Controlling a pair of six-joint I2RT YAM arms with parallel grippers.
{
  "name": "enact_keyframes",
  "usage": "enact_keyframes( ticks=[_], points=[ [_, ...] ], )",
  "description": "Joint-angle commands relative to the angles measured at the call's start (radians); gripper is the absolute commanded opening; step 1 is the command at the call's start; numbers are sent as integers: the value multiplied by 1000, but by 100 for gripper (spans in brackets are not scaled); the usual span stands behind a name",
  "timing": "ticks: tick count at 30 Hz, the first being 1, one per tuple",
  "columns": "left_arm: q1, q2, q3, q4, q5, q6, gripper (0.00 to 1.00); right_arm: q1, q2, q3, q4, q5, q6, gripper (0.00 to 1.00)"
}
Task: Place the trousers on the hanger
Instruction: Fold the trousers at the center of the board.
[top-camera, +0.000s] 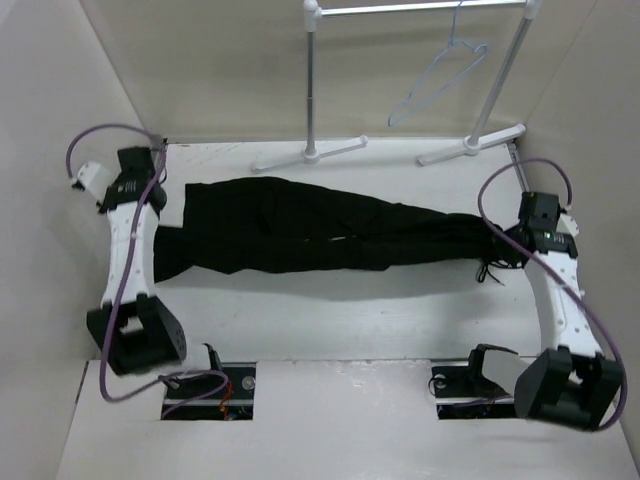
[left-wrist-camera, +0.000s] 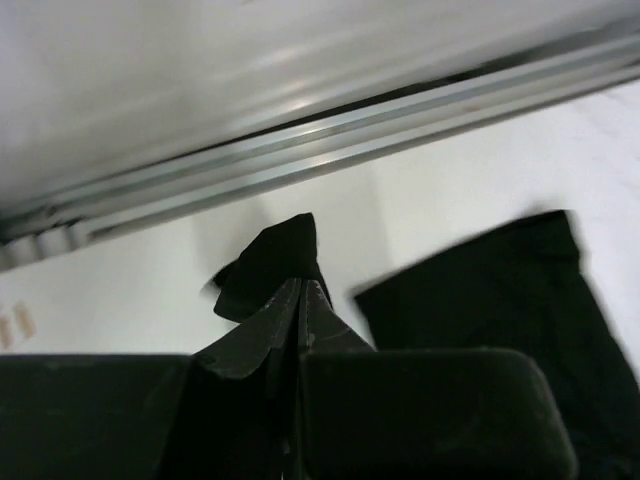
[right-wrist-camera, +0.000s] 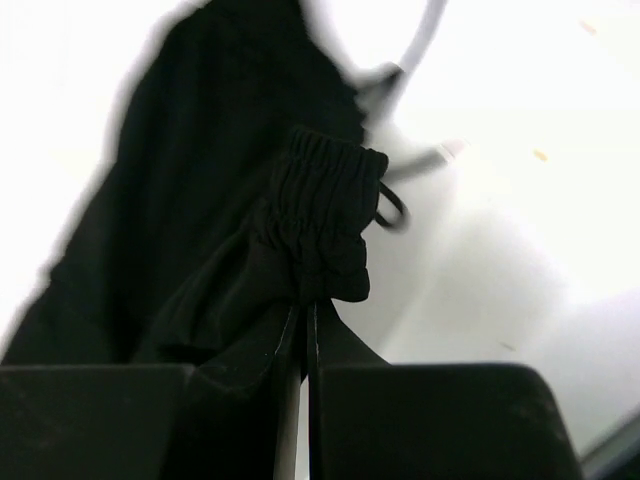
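Note:
The black trousers (top-camera: 300, 232) lie stretched across the table, leg ends at the left, waistband at the right. My left gripper (top-camera: 158, 182) is shut on a corner of a trouser leg (left-wrist-camera: 272, 262) at the far left. My right gripper (top-camera: 508, 250) is shut on the gathered elastic waistband (right-wrist-camera: 322, 220), its drawstring hanging beside it. The pale wire hanger (top-camera: 438, 78) hangs from the rack's rail at the back right, apart from both grippers.
The white tubular garment rack (top-camera: 312, 90) stands at the back with its feet on the table. Beige walls close in the left, right and back. A metal rail (left-wrist-camera: 330, 135) runs along the table's far edge in the left wrist view.

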Motion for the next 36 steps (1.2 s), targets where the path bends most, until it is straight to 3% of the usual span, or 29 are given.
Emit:
enact_keyframes(
  ticks=[1, 11, 14, 17, 19, 20, 23, 25, 26, 28, 30, 33, 34, 36],
  points=[
    [-59, 161, 198, 83, -99, 95, 0, -3, 107, 150, 123, 13, -30, 9],
    [-116, 735, 759, 54, -17, 252, 0, -6, 664, 587, 122, -65, -68, 13],
    [-122, 852, 887, 38, -23, 266, 2, -9, 771, 673, 109, -53, -62, 23],
    [-124, 926, 991, 66, -20, 284, 2, -4, 845, 747, 109, -45, -61, 23],
    [-125, 947, 1016, 95, -16, 292, 3, -4, 880, 781, 108, -42, -61, 31],
    [-127, 950, 1016, 118, -11, 295, 7, -4, 894, 796, 105, -43, -58, 47],
    [-128, 905, 976, 167, 38, 304, 38, 12, 856, 776, 115, -39, -67, 77],
    [-138, 798, 859, 202, 64, 293, 53, 19, 761, 688, 158, -19, -90, 84],
    [-156, 726, 761, 233, 84, 284, 54, 19, 699, 617, 192, -11, -91, 85],
    [-223, 592, 548, 314, 148, 264, 54, 26, 565, 452, 270, -5, -85, 82],
    [-295, 501, 342, 415, 183, 220, 54, 29, 474, 307, 308, -16, -46, 68],
    [-332, 473, 173, 490, 243, 100, 54, 23, 411, 143, 353, -28, 5, 45],
    [-322, 488, 154, 504, 271, 70, 53, 19, 411, 118, 371, -49, 1, 45],
    [-273, 519, 136, 521, 315, 39, 53, -13, 416, 100, 404, -105, -27, 55]
  ],
)
